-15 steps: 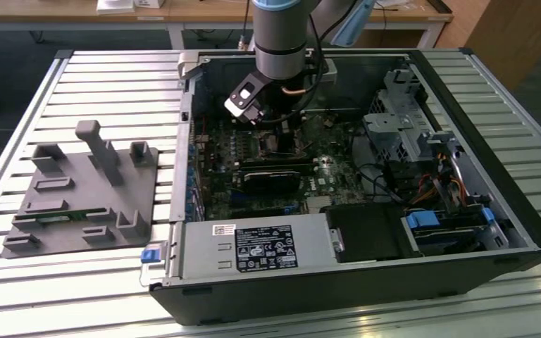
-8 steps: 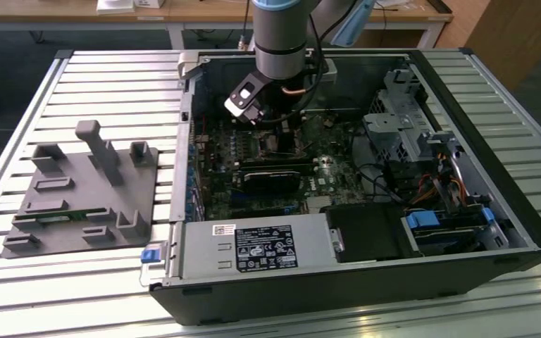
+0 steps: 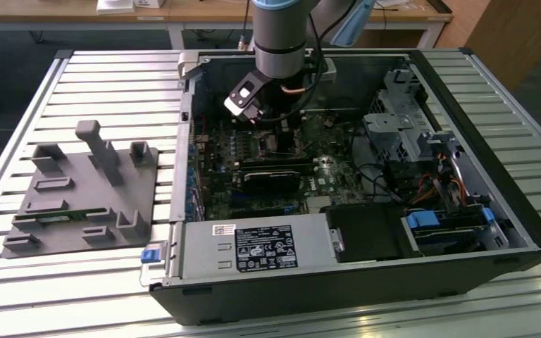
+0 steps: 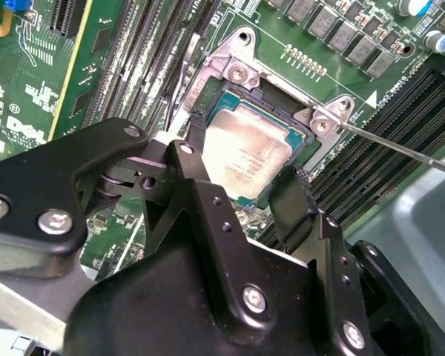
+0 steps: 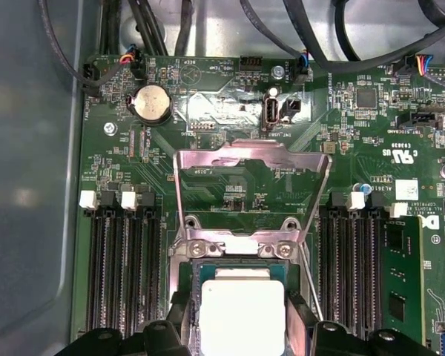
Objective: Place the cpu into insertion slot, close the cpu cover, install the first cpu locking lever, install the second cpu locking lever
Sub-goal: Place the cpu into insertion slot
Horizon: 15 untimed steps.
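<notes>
While the cpu cover [image 5: 252, 156] is standing hinged up off the insertion slot [image 4: 278, 100], the gripper [image 4: 243, 172] is open and holding nothing, with the cpu [image 4: 241, 152] directly beneath it in the slot.

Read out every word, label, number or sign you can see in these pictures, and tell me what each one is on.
White sticker on the grey metal box: print too small to read.
Chip: faint marking on its top, not legible.
Green board: white lettering beside its parts, too small to quote reliably.
Nothing here can be quoted with confidence.
</notes>
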{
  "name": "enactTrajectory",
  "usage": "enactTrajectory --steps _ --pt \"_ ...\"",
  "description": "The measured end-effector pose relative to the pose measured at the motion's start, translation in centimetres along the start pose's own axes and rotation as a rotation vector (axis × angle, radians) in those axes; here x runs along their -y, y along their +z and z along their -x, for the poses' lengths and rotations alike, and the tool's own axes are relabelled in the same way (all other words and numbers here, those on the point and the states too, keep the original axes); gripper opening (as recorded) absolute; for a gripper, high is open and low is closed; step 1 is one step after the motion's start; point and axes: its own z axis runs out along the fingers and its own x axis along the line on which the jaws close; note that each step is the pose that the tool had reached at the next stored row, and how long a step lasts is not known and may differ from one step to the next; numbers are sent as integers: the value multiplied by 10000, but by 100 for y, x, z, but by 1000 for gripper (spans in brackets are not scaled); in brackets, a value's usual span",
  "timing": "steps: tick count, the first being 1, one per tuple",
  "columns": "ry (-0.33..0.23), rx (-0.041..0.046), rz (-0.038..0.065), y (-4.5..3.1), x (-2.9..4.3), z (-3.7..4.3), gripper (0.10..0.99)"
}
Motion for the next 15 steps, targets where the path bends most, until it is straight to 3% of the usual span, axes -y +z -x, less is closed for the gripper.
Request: enactTrajectory --steps 10,15 --pt "1 2 -2 -4 0 -15 616" --pt "3 1 -1 -84 -6 -14 616"
